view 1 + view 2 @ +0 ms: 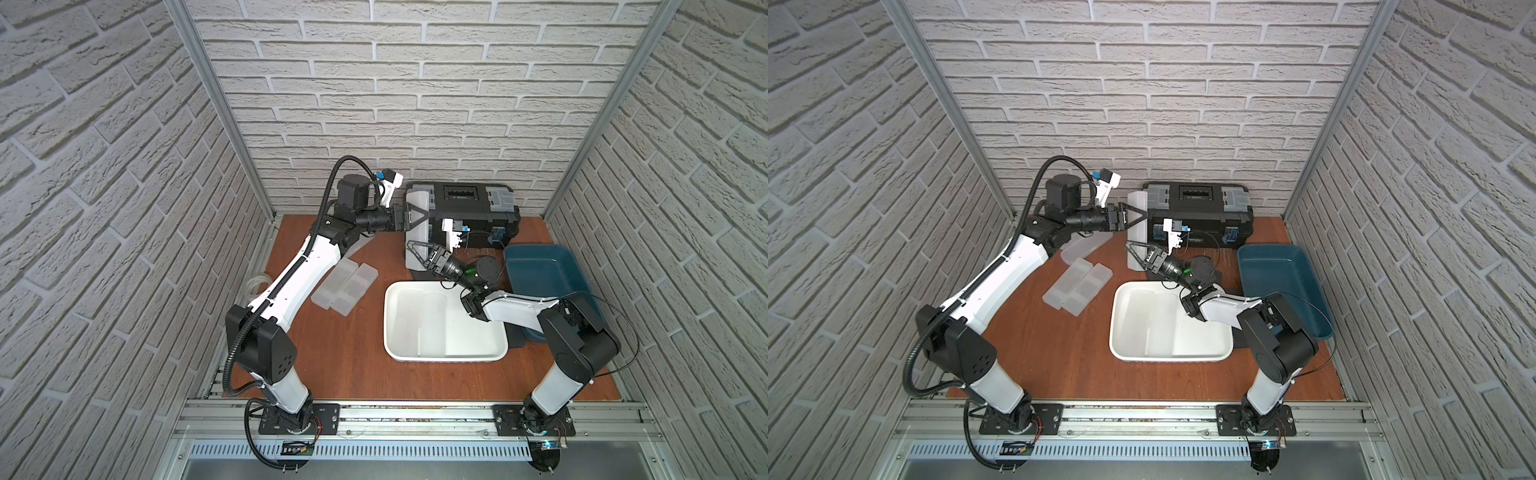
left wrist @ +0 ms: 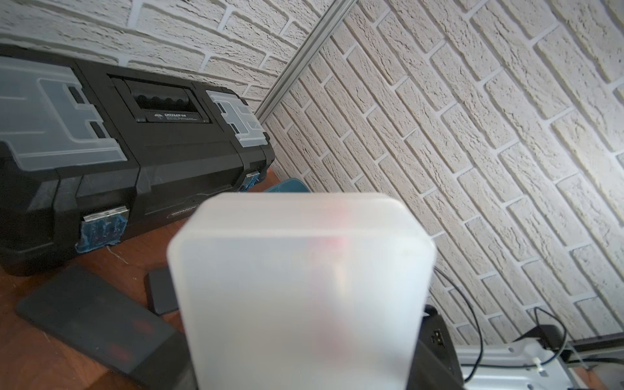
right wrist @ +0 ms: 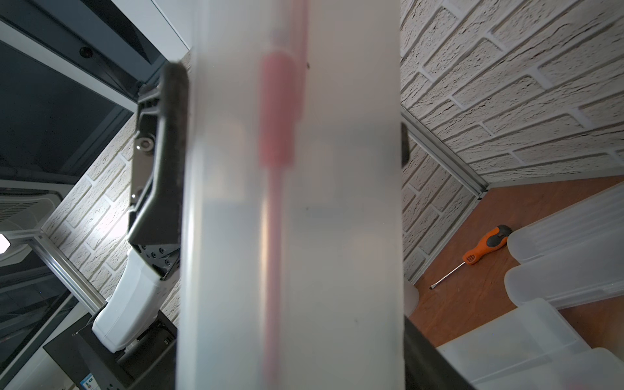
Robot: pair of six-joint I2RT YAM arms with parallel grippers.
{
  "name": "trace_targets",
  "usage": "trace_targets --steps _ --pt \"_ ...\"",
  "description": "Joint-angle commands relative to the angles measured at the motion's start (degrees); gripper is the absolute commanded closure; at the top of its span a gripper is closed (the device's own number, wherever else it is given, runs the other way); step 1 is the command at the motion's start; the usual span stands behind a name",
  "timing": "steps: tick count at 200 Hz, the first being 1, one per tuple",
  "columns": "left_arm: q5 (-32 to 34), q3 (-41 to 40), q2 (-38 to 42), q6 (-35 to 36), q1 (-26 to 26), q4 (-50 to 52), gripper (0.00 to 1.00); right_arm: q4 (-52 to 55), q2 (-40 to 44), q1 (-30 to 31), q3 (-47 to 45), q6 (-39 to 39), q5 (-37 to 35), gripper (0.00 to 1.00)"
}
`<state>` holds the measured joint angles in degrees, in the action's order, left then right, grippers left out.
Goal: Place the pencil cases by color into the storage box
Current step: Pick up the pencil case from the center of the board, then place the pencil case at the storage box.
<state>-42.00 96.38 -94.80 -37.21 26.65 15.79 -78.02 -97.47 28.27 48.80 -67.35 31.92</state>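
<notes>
Right pincer (image 1: 415, 253): clamped on the frosted pencil case (image 1: 419, 196).
Left pincer (image 1: 424, 216): straddling it; grip unclear to us.
Handover: we free left fully before lowering.

The frosted white pencil case (image 3: 337, 236) is showing a blurred red streak inside. The toolbox (image 1: 461, 212) is looking black with pale grey lid panels. In front of it, the bench (image 1: 353, 353) is showing reddish-brown woodgrain beneath a white tray (image 1: 388, 316) and a dark teal tray (image 1: 540, 270). The screwdriver (image 3: 486, 244) is showing orange and black.
</notes>
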Motion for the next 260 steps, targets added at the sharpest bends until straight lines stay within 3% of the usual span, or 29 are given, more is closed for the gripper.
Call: trace_targets --steps 1,58,111,163,196,260 --pt "-0.82 1.79 0.32 1.54 0.41 -2.29 0.19 -2.54 1.10 -0.25 -0.79 -0.49 0.10 0.49" --pt "0.57 1.92 0.41 2.94 0.23 -1.45 0.11 4.73 3.85 -0.19 -1.31 4.85 -0.90 0.49" --pt "7.68 3.73 1.82 7.61 -0.43 4.44 0.09 27.82 12.33 0.92 0.02 19.97 -3.62 0.49" --pt "11.05 3.36 5.55 6.79 -2.51 2.23 0.08 48.65 18.10 3.61 2.22 34.59 -11.21 0.49" --pt "9.60 0.51 8.41 3.58 -4.48 -2.05 0.08 56.36 19.72 4.27 2.59 38.43 -16.20 0.49" --pt "17.38 -5.38 14.27 4.93 -5.37 0.73 0.08 72.60 25.37 5.61 1.75 43.72 -29.54 0.49"
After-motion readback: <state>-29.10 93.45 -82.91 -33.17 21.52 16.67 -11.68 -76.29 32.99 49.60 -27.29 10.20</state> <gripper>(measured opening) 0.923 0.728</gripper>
